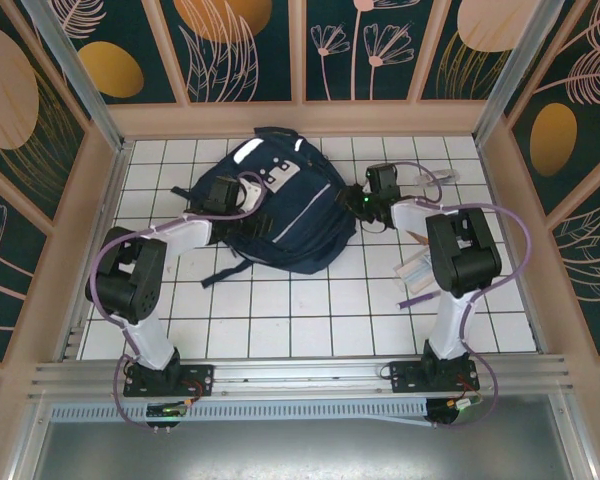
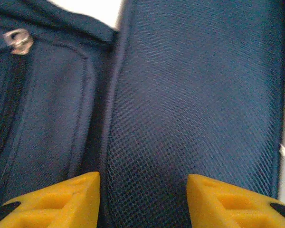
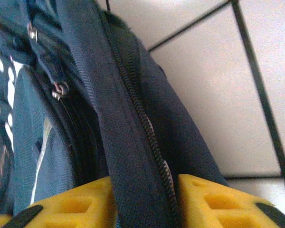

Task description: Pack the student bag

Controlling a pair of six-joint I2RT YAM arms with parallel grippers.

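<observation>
The right gripper (image 3: 145,202) has its yellow fingertips closed on a fold of the large navy-blue fabric student bag (image 1: 280,215). The band carrying the dark coiled zip (image 3: 154,142) fills the gap between the pads and touches both.

The left gripper (image 2: 143,197) stands with its jaws partly apart over a navy mesh panel (image 2: 190,104) of the same bag. That close view is soft, and I cannot tell whether a pinch of mesh is held or the pads merely rest on it.

Seen from above, the bag lies flat towards the far side of the white tiled table (image 1: 280,320). The left gripper is on its lower left part and the right gripper is at its right edge. A few small pale items (image 1: 416,267) lie apart from the bag, beside the right arm.

The step in hand looks like getting the main compartment open.

- **Right grip:** a hold on the zip band alone will likely only lift the edge. The small metal zip pulls (image 3: 61,89) further along that edge are the better target.
- **Left gripper:** it should anchor the bag firmly.
- **Direction of pull:** it should run along the line of the zip rather than upward, or the whole bag may slide across the tiles.
</observation>
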